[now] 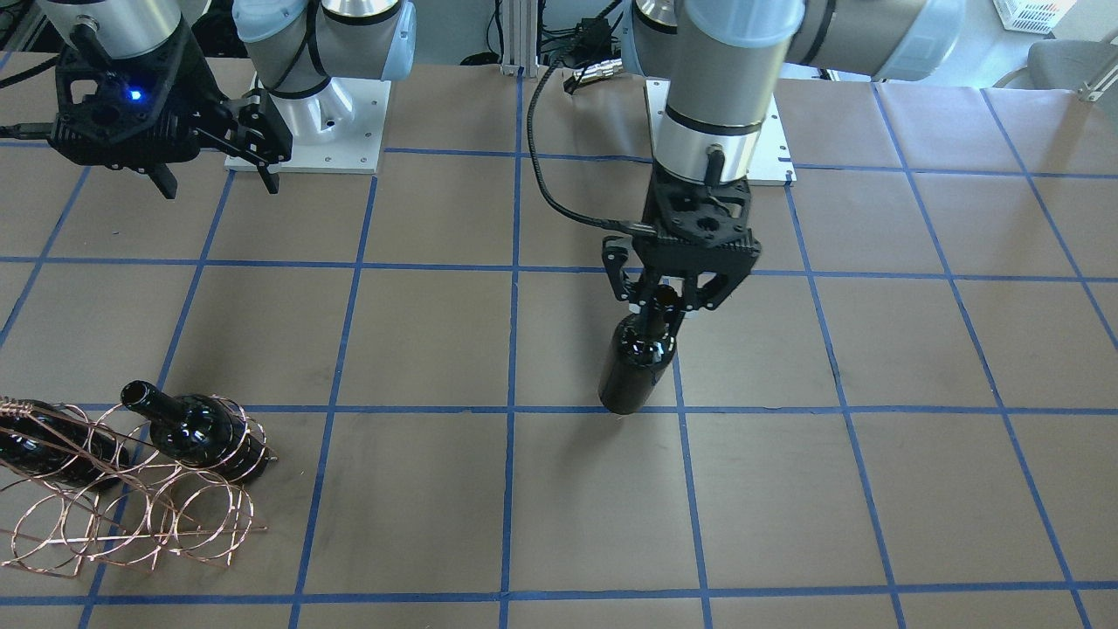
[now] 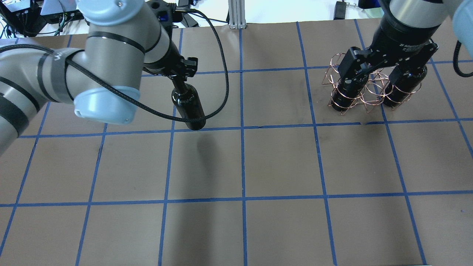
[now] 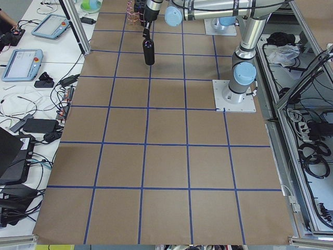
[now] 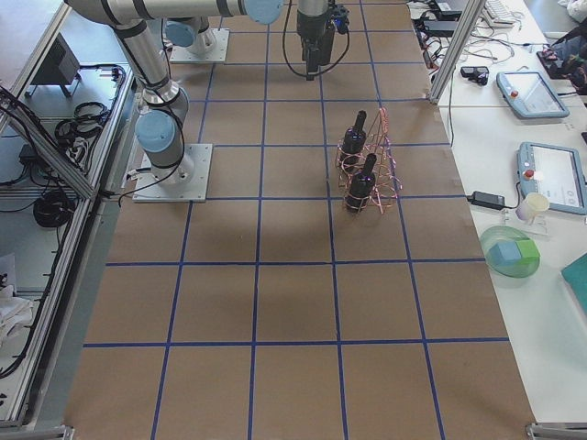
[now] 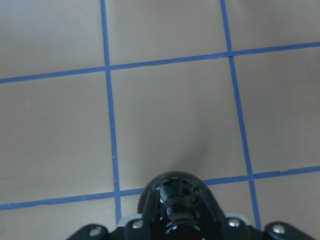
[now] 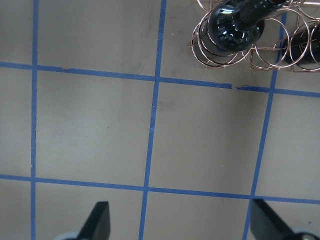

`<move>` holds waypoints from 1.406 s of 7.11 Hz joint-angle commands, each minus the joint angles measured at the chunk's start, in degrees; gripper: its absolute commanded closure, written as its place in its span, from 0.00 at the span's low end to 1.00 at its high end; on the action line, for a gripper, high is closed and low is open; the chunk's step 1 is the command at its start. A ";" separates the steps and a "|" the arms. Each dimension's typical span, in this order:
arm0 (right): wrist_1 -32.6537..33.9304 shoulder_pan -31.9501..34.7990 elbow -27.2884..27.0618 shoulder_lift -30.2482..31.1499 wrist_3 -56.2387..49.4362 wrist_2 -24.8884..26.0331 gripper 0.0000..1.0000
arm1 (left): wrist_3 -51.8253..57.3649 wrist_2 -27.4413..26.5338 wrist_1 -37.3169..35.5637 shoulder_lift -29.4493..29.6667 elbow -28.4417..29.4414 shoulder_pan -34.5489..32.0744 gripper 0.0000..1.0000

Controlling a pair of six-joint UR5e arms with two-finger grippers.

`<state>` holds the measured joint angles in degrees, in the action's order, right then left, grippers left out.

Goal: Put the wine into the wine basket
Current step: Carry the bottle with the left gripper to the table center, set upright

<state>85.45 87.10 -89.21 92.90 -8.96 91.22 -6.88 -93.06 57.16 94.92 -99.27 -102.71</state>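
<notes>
My left gripper (image 1: 664, 301) is shut on the neck of a near-black wine bottle (image 1: 638, 367) and holds it upright near the table's middle. It also shows in the overhead view (image 2: 188, 107) and from above in the left wrist view (image 5: 175, 192). I cannot tell whether its base touches the table. The copper wire wine basket (image 1: 131, 498) stands far off on the right arm's side, with two more dark bottles (image 1: 196, 428) lying in its loops. My right gripper (image 1: 218, 185) is open and empty, raised high near the basket (image 2: 369, 92), its fingers (image 6: 100, 220) wide apart.
The table is brown paper with a blue tape grid (image 2: 242, 129). The arm bases (image 1: 306, 131) stand at the robot's edge. A black cable (image 2: 221, 81) loops from the left wrist beside the held bottle. Several basket loops (image 6: 270, 50) hold nothing.
</notes>
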 commanded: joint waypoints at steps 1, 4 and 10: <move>0.07 0.00 0.00 -0.09 -0.01 0.10 0.00 | -13.44 -3.86 -5.00 0.01 -4.07 -8.08 0.95; -0.02 0.00 -0.26 0.00 -0.01 1.07 0.00 | -20.27 -4.76 -8.03 0.97 -4.44 -10.58 0.95; 0.24 0.00 -0.35 -0.09 -0.01 0.98 0.00 | -23.70 -4.67 -5.83 1.94 -4.61 -11.72 0.96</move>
<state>85.66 87.07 -89.56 92.82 -8.96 92.22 -29.72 -97.68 51.00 96.66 -103.88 -113.99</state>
